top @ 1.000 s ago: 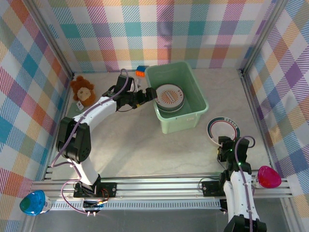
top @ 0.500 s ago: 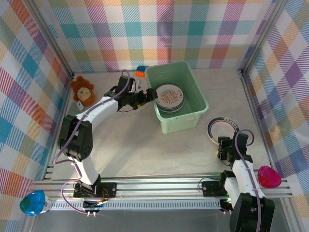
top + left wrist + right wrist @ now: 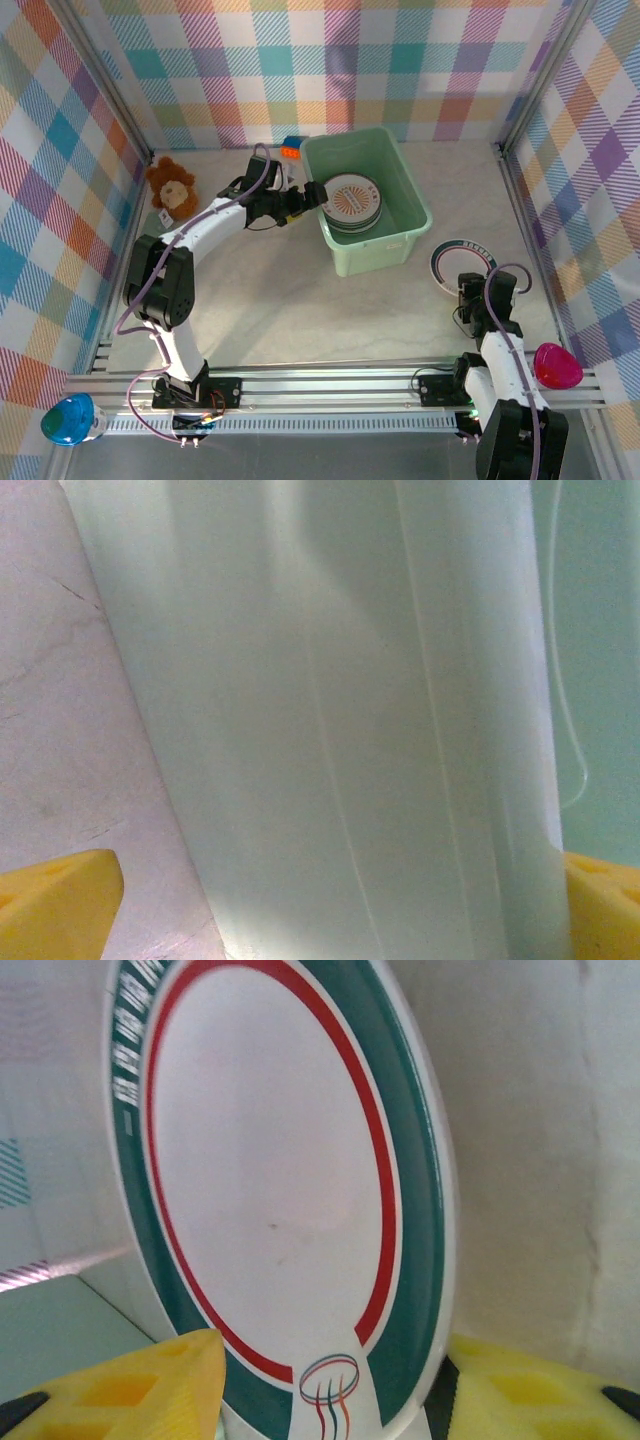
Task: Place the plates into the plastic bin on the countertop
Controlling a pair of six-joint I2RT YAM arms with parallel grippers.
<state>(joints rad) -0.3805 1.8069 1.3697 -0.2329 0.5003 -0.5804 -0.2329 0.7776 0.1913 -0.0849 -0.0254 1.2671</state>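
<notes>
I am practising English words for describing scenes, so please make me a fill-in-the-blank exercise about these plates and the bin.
1. The stack of plates lies inside the mint-green ____.
2. The single plate on the countertop has a teal rim and a thin ____ ring.
3. The top plate of the stack shows an ____ sunburst.
Missing words: bin; red; orange.

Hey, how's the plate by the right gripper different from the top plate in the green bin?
The lone plate has a teal rim, a red ring and a plain white centre; the top plate in the bin shows an orange sunburst. The lone plate sits alone on the countertop, the right gripper straddling its edge; the top plate rests on a stack. Both are round and white.
</notes>
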